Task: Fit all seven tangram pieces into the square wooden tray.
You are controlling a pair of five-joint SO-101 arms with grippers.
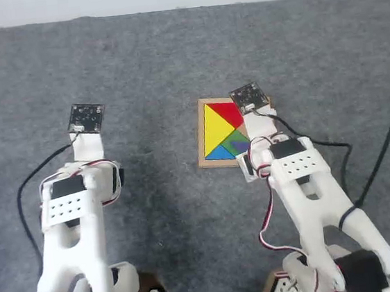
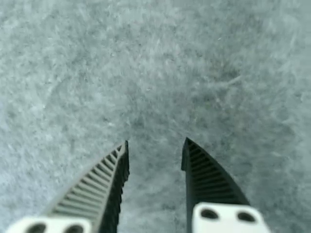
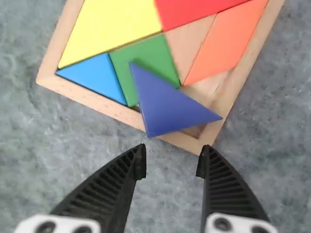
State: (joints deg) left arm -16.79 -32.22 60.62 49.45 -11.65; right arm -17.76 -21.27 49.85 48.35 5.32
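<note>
Done: yellow triangle (image 3: 112, 29), red piece (image 3: 194, 9), orange piece (image 3: 223, 43), green square (image 3: 146, 63) and light blue triangle (image 3: 95, 75) lie flat in the tray (image 3: 82, 94)
Left: dark blue triangle (image 3: 170, 104) lies askew over the tray's rim, likely needs turning and seating
Right gripper (image 3: 172, 153): parted, empty, just beside that rim
Left gripper (image 2: 155, 145): parted, empty, over grey mat (image 1: 138, 68), well apart from tray
In the way: only the rim, I judge

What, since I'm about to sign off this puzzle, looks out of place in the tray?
The dark blue triangle lies askew, overlapping the green piece and the wooden tray's rim instead of sitting flat in its gap; bare wood shows beside it.
</note>
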